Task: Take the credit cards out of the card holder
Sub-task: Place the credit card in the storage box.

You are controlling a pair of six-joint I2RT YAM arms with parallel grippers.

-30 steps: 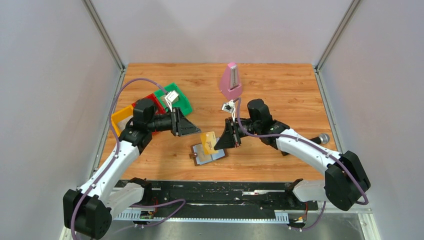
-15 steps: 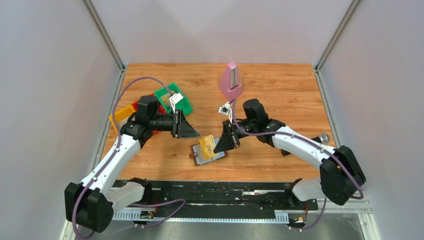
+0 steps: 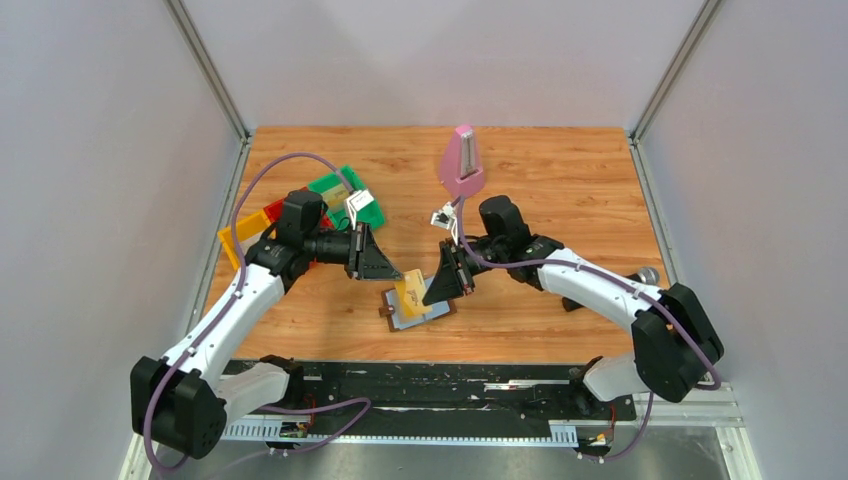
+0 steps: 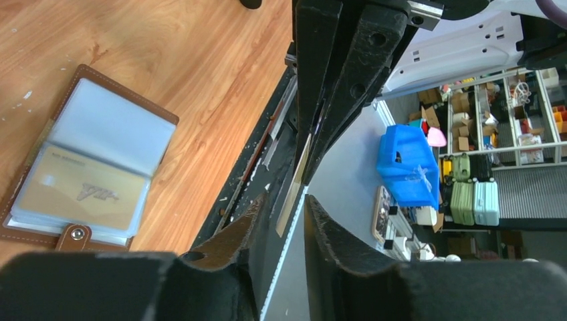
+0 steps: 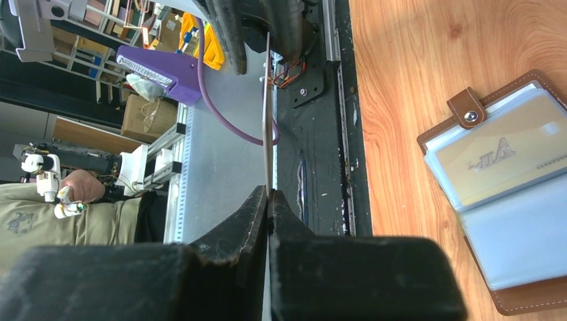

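The card holder (image 3: 422, 315) lies open on the wooden table, grey-blue inside with a brown rim. It also shows in the left wrist view (image 4: 100, 134) and the right wrist view (image 5: 528, 254). A gold-tan card (image 5: 491, 160) sits in its clear pocket. My right gripper (image 3: 433, 291) (image 5: 267, 194) is shut on another gold-tan card (image 3: 411, 290), held above the holder and seen edge-on (image 5: 265, 120). My left gripper (image 3: 394, 272) (image 4: 286, 200) is open, its fingers on either side of that card's free end (image 4: 299, 170) with gaps showing.
A pink metronome (image 3: 462, 160) stands at the back centre. Green (image 3: 345, 192), red and yellow (image 3: 240, 238) trays lie at the left behind the left arm. A dark cylindrical object (image 3: 645, 276) lies at the right. A black rail (image 3: 450, 385) runs along the near edge.
My left gripper has moved slightly towards the near edge until its open fingers straddle the card. My right gripper has shifted a little left with the card.
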